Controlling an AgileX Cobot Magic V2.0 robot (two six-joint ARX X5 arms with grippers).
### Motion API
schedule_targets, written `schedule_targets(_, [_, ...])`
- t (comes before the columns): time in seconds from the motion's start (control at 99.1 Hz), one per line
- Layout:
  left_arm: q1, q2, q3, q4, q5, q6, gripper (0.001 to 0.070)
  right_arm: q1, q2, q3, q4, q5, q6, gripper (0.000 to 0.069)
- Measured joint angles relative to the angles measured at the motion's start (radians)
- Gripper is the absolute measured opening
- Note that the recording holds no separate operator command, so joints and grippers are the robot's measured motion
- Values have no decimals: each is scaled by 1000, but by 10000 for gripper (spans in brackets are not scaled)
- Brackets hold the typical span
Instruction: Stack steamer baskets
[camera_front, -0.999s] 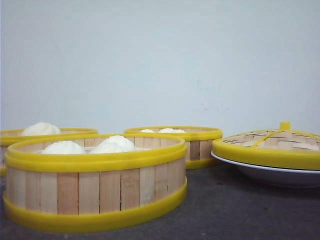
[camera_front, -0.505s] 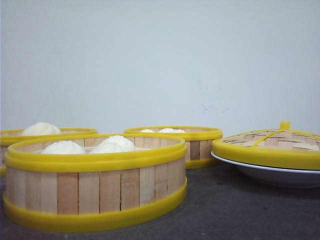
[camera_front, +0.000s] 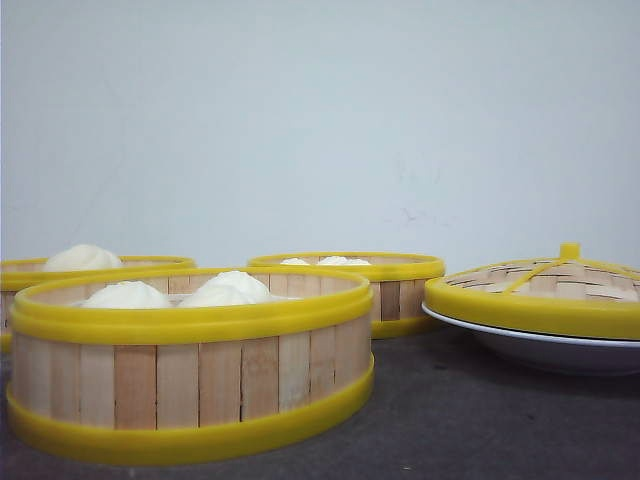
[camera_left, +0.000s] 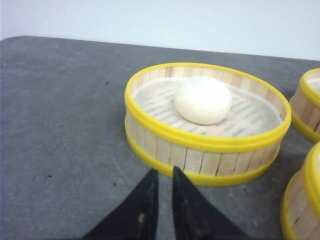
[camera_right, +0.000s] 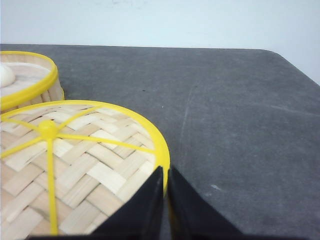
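Three steamer baskets show in the front view: a near one (camera_front: 190, 375) with two white buns, one at the far left (camera_front: 150, 264), and one at the back middle (camera_front: 350, 285). No gripper appears in that view. In the left wrist view my left gripper (camera_left: 164, 172) hovers just short of the wall of a basket (camera_left: 200, 157) holding one bun (camera_left: 202, 100); its fingers are shut with only a thin slit and nothing between them. Two more baskets (camera_left: 310, 100) (camera_left: 302, 200) poke in at the edge. My right gripper (camera_right: 165, 170) is shut, above the lid's rim.
A woven bamboo lid (camera_front: 540, 290) with a yellow knob lies on a white plate (camera_front: 560, 352) at the right. The right wrist view shows that lid (camera_right: 75, 160), a basket (camera_right: 30, 80) beyond it, and the grey table's rounded corner (camera_right: 280, 57).
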Motion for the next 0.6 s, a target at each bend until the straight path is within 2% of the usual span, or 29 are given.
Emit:
schedule_targets(0.424, [0, 0, 0, 0, 0, 0, 25, 0, 0, 0, -3, -2, 5, 9])
schedule_targets(0.595, [0, 0, 0, 3, 0, -7, 25, 0, 0, 0, 6, -4, 52, 9])
